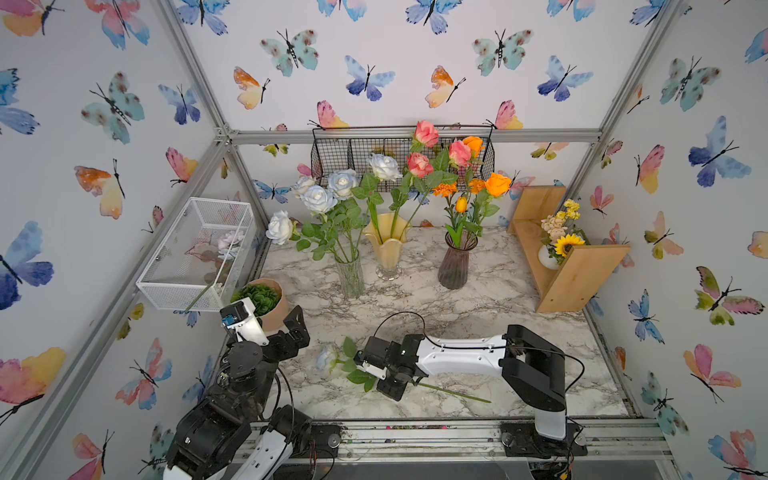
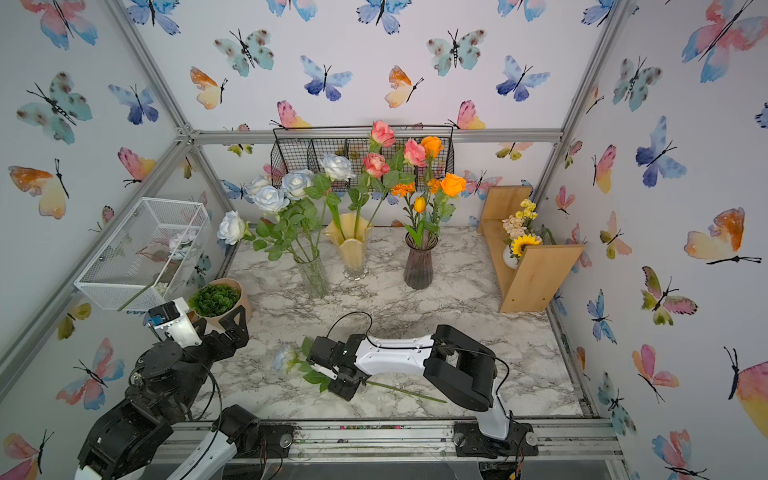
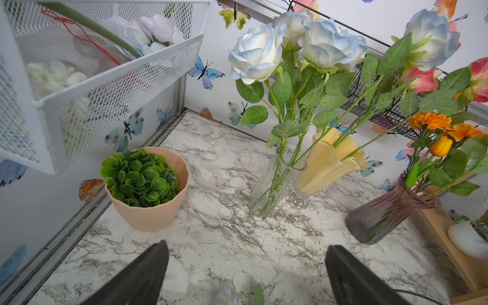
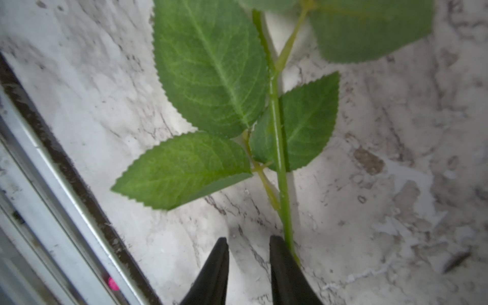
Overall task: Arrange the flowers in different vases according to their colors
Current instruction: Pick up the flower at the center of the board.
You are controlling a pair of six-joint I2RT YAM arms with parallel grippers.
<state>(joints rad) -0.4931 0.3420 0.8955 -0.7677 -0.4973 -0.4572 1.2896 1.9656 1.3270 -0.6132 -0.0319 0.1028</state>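
A white-blue rose (image 1: 327, 358) (image 2: 284, 357) lies flat on the marble table near the front, its stem (image 4: 277, 137) running right. My right gripper (image 1: 388, 384) (image 2: 345, 384) (image 4: 248, 241) points down at it. Its fingers stand narrowly apart with bare marble between them, and the stem passes outside one finger. My left gripper (image 1: 293, 328) (image 3: 247, 253) hovers wide open by the tan pot. At the back stand the clear vase (image 1: 351, 274) with white-blue roses (image 1: 318, 199), the yellow vase (image 1: 388, 249) with pink roses (image 1: 419, 164), and the purple vase (image 1: 455, 266) with orange flowers (image 1: 498, 183).
A tan pot of succulent (image 1: 264, 299) stands at the left next to my left gripper. A white mesh basket (image 1: 195, 253) hangs on the left wall and a black wire basket (image 1: 353, 153) at the back. A wooden shelf (image 1: 569, 266) with a sunflower bunch (image 1: 565, 245) is at the right.
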